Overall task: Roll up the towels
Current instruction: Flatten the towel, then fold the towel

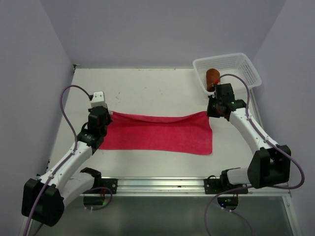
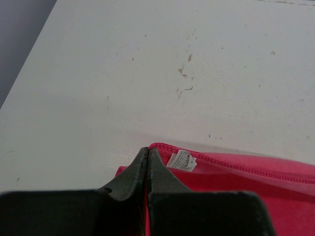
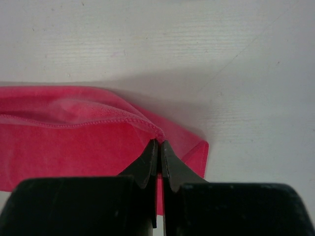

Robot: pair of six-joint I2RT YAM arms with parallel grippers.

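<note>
Long pink towel (image 1: 157, 133) spread flat, left to right, far corners raised, brown towel (image 1: 212, 77) rolled, lying in basket (image 1: 250, 69).

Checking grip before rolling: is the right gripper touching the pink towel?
Touching. Right wrist view shows the right gripper pinching the pink towel by its hem.
</note>
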